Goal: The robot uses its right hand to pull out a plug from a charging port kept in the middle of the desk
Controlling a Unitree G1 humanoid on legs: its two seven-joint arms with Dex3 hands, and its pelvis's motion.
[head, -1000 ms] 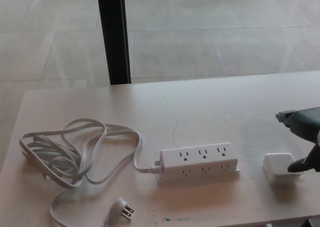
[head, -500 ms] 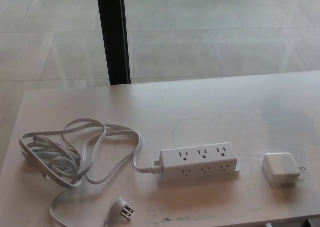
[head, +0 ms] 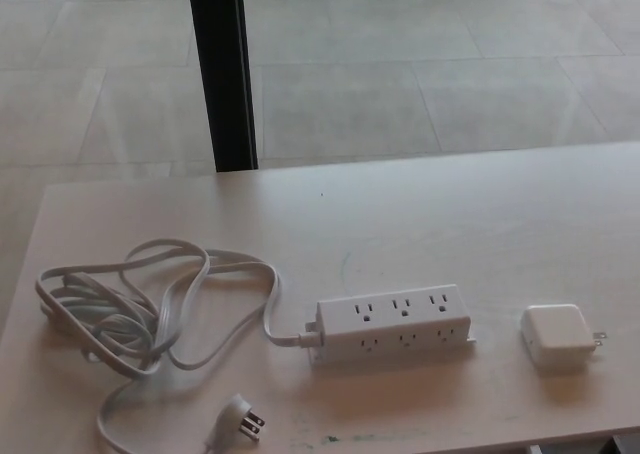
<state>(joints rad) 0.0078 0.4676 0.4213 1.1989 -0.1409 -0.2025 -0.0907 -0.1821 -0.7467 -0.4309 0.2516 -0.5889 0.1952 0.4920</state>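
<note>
White power strip (head: 393,325) near mid-desk (head: 450,214), all visible outlets empty; white charger plug (head: 556,334) lying flat just beside its right end, apart from it, prongs pointing right. Neither hand in view, so finger state impossible to tell. Judged: pull-out done, plug free and set down, nothing evidently left; strip's own cord (head: 130,314) coiled at left, unplugged.

I see a pale, smooth wooden desk top (head: 450,224) filling the lower half of my feed. Past its far edge, a black upright post (head: 222,74) stands on a grey tiled floor (head: 450,54).
</note>
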